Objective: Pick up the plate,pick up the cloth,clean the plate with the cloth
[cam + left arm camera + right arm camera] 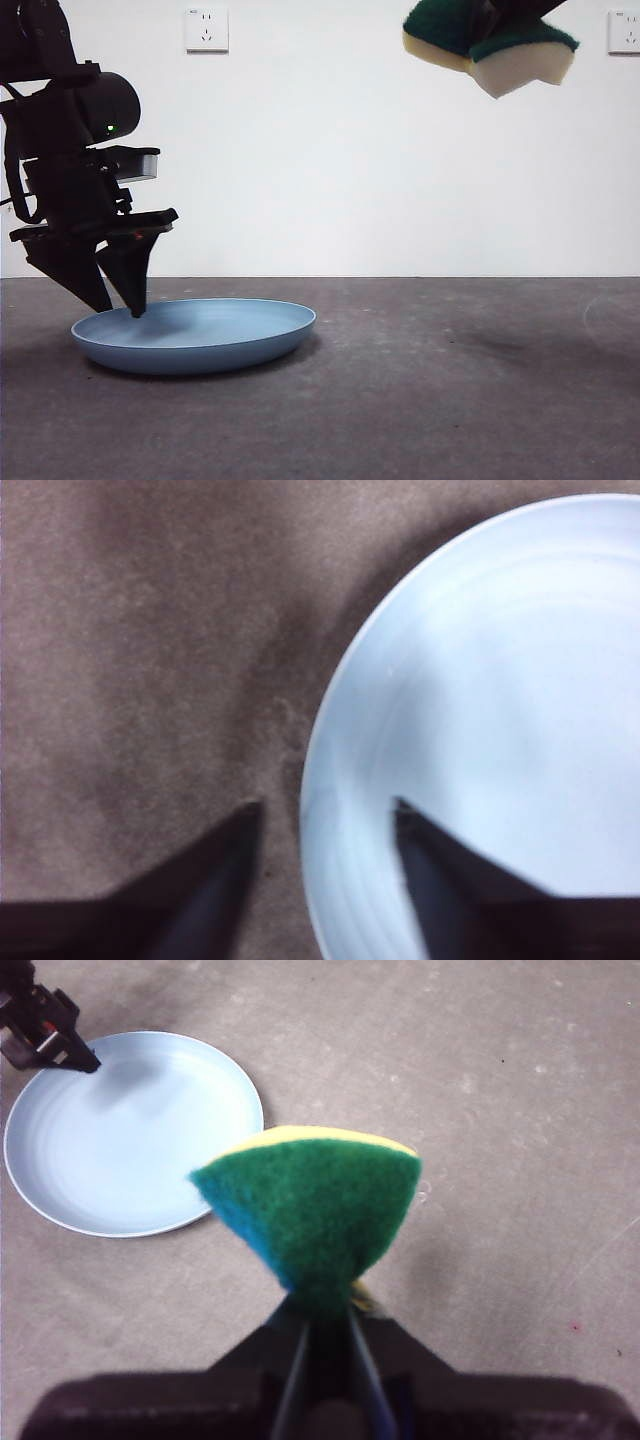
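Overhead, sponge (318, 1205) in right claw (325, 1325); plate (230, 340) apparently flat.

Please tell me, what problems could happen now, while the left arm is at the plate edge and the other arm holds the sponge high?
1. The left end effector is open astride the rim of the plate, near its tips only. Such a shallow bite on the thin rim might let the plate slip or tilt when lifted.
2. The right end effector pinches the sponge around its middle, folding it. Wiping pressure could perhaps twist it loose.
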Tool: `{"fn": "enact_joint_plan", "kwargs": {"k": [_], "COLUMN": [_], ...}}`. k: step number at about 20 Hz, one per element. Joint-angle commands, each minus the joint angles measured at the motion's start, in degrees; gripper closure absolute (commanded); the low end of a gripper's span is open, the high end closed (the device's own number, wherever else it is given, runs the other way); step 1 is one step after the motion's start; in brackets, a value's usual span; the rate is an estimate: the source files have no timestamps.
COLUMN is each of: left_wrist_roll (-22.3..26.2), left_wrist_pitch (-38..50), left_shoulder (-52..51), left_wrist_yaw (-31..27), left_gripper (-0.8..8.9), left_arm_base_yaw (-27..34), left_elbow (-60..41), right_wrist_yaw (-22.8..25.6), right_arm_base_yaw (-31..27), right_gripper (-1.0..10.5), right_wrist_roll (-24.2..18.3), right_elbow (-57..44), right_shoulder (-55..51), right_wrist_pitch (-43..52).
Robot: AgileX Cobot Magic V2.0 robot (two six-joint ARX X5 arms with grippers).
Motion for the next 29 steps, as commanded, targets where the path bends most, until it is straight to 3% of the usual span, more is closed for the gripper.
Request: {"fn": "enact_joint_plan", "kwargs": {"k": [1,4,7,10,15,19,24,29], "left_wrist_roll": [-1.3,-2.4,-2.5,-3.9,-5.4,-6.8,-10.4,-11.6], "left_wrist_pitch": [0.2,0.1,-0.6,-2.1,-4.3,-1.4,1.0,-1.9], "left_shoulder": [-0.1,-4.5,-11.3,-18.5,-27.5,-36.6,-50.8,-63.6], "left_wrist_yaw": [0.1,0.6,4.9,4.4,4.5,4.4,4.6,4.5], "left_gripper": [4.34,4.34,4.34,4.36,4.36,4.36,4.36,4.36], "left_arm_base_yaw": [-0.1,-0.2,-0.2,-0.2,-0.2,-0.2,-1.3,-4.3], "left_elbow": [-0.3,-0.3,-0.3,-0.3,-1.7,-10.2,-20.5,-22.9], "right_wrist_yaw": [0.0,-0.1,-1.7,-8.7,-15.4,-19.7,-20.0,-20.0], "right_arm_base_yaw": [-0.9,-3.0,-7.0,-11.7,-18.3,-21.8,-23.1,-23.1], "right_gripper": [9.6,9.6,9.6,9.6,9.6,9.6,9.6,9.6], "right_wrist_roll": [0.4,0.4,2.2,2.8,2.7,2.7,2.6,2.3], "right_elbow": [-0.6,-0.6,-0.6,-0.6,-0.6,-0.6,-0.6,-0.6], "right_shoulder": [-0.1,0.0,0.9,4.3,14.2,23.0,31.8,37.6], "right_wrist_pitch": [0.2,0.3,0.4,1.3,8.2,13.3,18.4,20.6]}}
